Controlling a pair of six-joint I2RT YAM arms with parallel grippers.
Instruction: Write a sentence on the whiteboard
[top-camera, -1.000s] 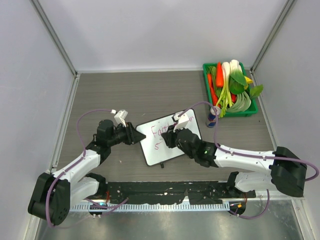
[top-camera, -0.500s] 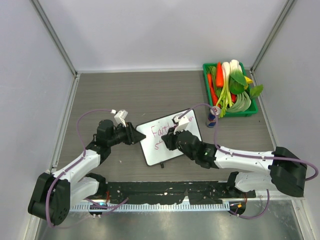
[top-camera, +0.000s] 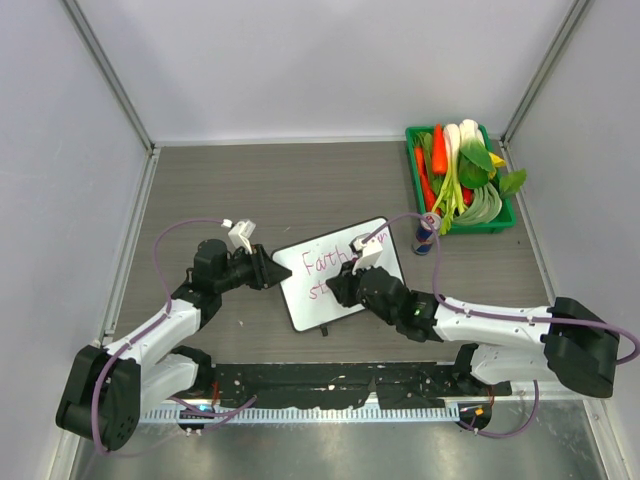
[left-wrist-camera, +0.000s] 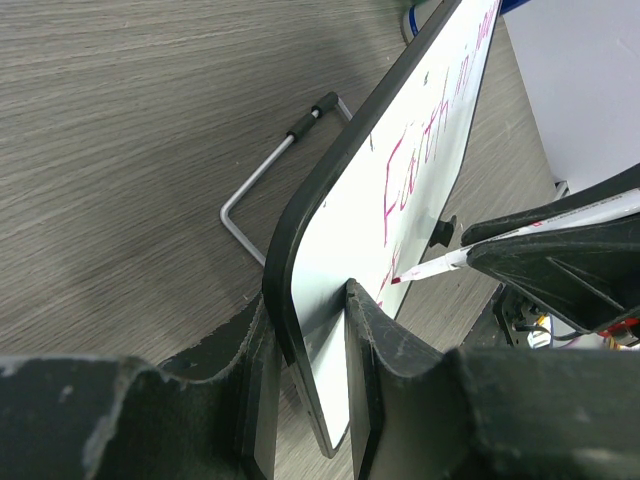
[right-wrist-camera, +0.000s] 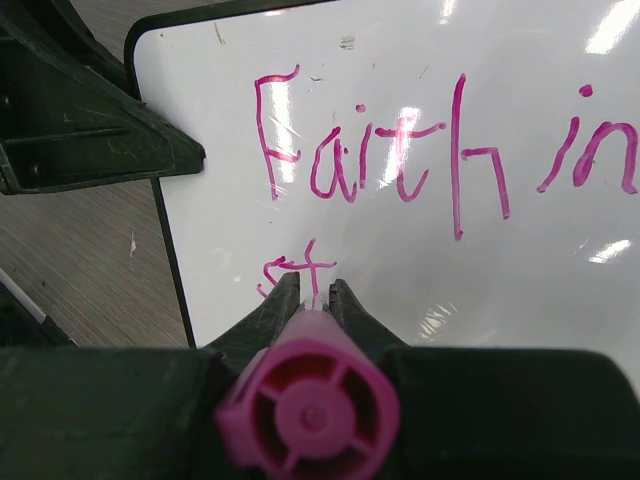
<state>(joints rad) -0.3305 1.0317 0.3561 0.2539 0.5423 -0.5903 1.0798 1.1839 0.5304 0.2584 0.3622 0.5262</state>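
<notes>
I work in a lab test cell: plain pale walls (top-camera: 330, 60) on metal framing posts (top-camera: 108, 70) box in a grey wood-grain table (top-camera: 280, 180). The black rail (top-camera: 300, 385) I'm bolted to runs along the bottom edge, and a green tray (top-camera: 490, 227) of vegetables sits upper right.

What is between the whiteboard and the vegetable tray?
In the top view, a small blue can stands between the whiteboard and the tray, close to the tray's near corner.

The whiteboard (top-camera: 305, 295) lies mid-tabletop (top-camera: 250, 180), between the left gripper (top-camera: 268, 270) and the right gripper (top-camera: 340, 290); a tray (top-camera: 411, 140) of vegetables (top-camera: 460, 175) sits behind, far right.
</notes>
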